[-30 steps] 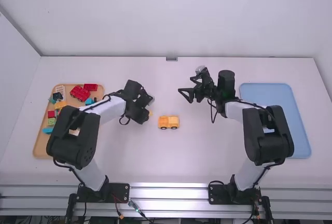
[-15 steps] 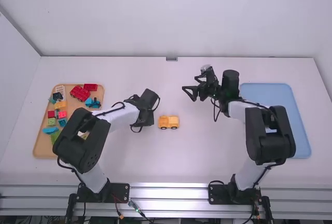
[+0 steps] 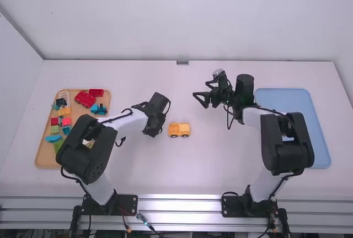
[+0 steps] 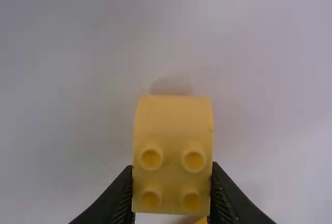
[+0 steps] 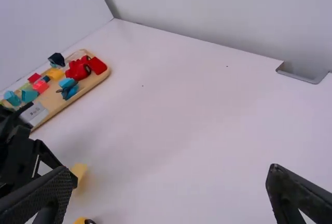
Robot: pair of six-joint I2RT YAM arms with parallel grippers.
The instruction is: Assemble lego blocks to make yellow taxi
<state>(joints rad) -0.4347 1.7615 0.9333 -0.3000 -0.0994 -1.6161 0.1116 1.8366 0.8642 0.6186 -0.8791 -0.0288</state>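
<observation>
In the high view, my left gripper point(image 3: 153, 130) is low over the table, just left of the yellow vehicle body point(image 3: 179, 130) with dark wheels. Between its fingers in the left wrist view, my left gripper point(image 4: 171, 169) is shut on a yellow block point(image 4: 173, 125) with a rounded end and studs. That yellow block point(image 5: 79, 174) also shows beside the left gripper in the right wrist view, near part of the vehicle body point(image 5: 81, 220). My right gripper point(image 3: 202, 90) stands open and away from the vehicle, up and to its right; in its wrist view the right gripper point(image 5: 170, 175) holds nothing.
A wooden tray point(image 3: 44, 152) on the left holds several coloured blocks, including red, blue and green ones. On the far right lies a blue tray point(image 3: 300, 128), partly behind the right arm. White walls stand at the table's back and left.
Over the last second my left gripper has moved right, closer to the vehicle body, and its wrist has turned. My right gripper has shifted slightly right. The vehicle body has stayed put.
</observation>
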